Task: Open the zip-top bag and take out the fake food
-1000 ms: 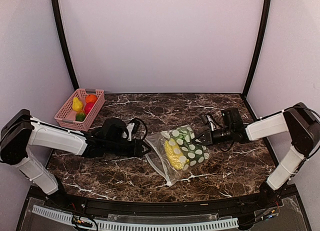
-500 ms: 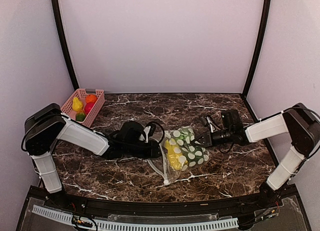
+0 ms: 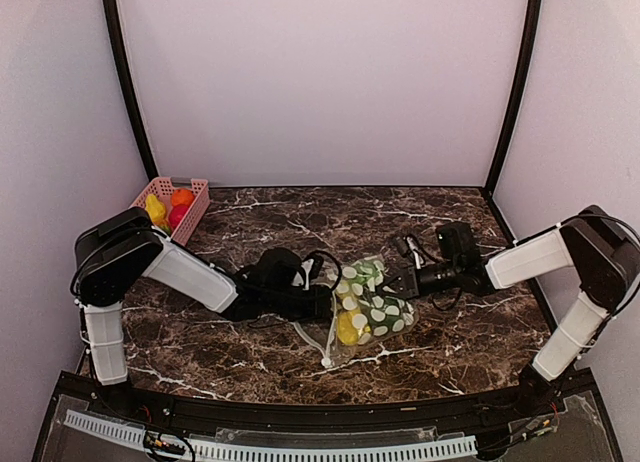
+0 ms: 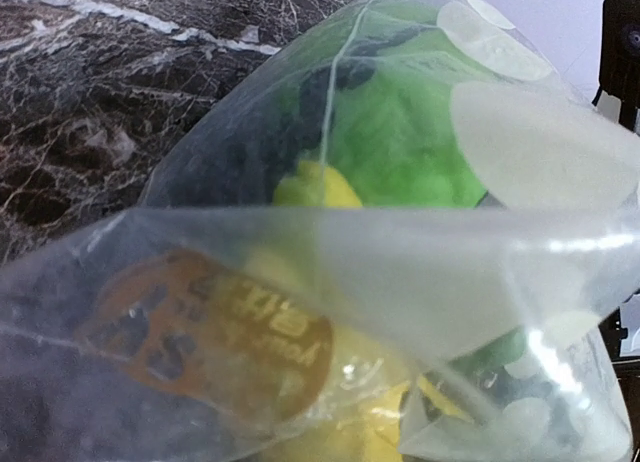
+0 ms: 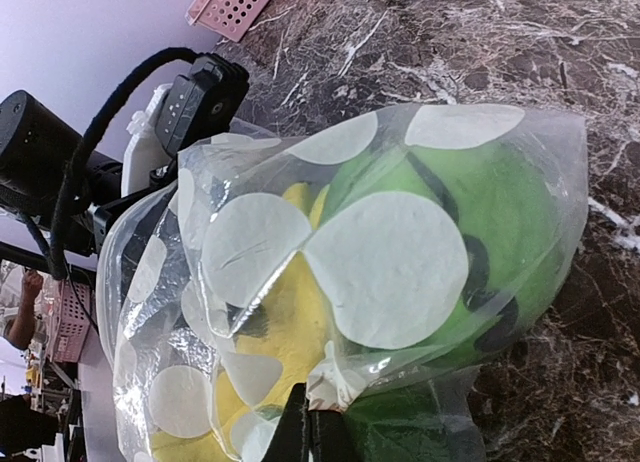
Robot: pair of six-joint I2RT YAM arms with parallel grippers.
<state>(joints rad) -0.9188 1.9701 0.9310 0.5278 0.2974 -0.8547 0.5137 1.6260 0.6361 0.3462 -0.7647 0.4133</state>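
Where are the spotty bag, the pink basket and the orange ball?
zip-top bag (image 3: 375, 307): top view, dotted green face.
pink basket (image 3: 199, 207): top view, right wall.
orange ball (image 3: 182, 196): top view, its middle.

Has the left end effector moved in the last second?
Yes. The left end effector has slid rightward, farther from the pink basket at the back-left, up to the zip-top bag.

"What filled the view?"
"The bag (image 5: 380, 252), pale dots on green, bulging over the worktop (image 5: 600, 102)."
"Inside?"
"A yellow fruit (image 5: 290, 322) against something green."
"The right hand (image 5: 306, 427)?"
"At the bottom edge, its tips pinched a fold of plastic."
"Behind?"
"The left arm (image 5: 195, 97), black and cabled, just beside the bag; a pink basket (image 5: 235, 0) corner beyond."
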